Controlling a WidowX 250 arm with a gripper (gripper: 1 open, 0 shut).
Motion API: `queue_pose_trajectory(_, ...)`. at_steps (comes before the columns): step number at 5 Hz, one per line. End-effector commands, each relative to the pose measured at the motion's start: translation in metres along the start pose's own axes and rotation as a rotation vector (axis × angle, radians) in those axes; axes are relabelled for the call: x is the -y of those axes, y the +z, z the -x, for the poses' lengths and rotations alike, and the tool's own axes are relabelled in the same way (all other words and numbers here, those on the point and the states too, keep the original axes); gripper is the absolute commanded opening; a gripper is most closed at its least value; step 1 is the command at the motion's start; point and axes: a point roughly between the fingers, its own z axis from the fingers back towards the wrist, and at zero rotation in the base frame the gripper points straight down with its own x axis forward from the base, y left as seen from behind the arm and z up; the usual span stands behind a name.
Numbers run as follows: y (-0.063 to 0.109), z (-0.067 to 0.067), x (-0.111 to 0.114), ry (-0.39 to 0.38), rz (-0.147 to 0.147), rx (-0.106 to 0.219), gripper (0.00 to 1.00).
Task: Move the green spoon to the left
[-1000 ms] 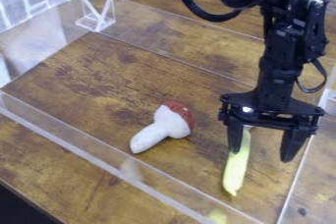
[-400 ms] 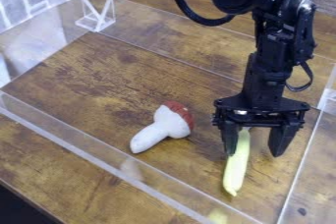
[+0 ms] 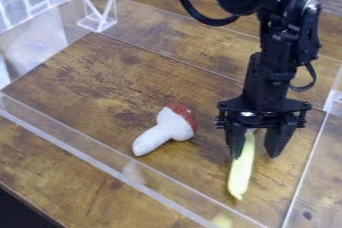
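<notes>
Near the right wall of the clear-walled tray (image 3: 80, 144), the green spoon (image 3: 241, 168) lies on grained wood, its long axis running toward the camera; thick yellow-green plastic handle, bowl hidden; the gripper (image 3: 254, 144) points down over its far end, black jaws apart astride it; left lies a red-capped mushroom (image 3: 166, 130).

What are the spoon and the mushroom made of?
The green spoon looks like smooth yellow-green plastic, going by its bright even colour; its bowl is hidden. The mushroom seems a soft fabric toy: plain white stem, dull red cap. The picture is too blurry to be sure.
</notes>
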Motion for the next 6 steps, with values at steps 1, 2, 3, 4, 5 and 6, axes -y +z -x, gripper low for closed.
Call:
queue_pose_trajectory(1,0.004,0.005,0.022,-0.006,0.050,0.030,1.00)
queue_pose_trajectory(2,0.003,0.002,0.027,0.010,0.053,0.030,1.00)
queue_pose_trajectory(3,0.004,0.005,0.028,-0.016,0.052,0.027,1.00)
queue_pose_trajectory(4,0.004,0.008,0.029,-0.040,0.049,0.025,1.00)
queue_pose_trajectory(5,0.004,0.012,0.021,-0.056,0.045,0.021,1.00)
queue_pose_trajectory(6,0.008,0.014,0.013,-0.077,0.036,0.019,1.00)
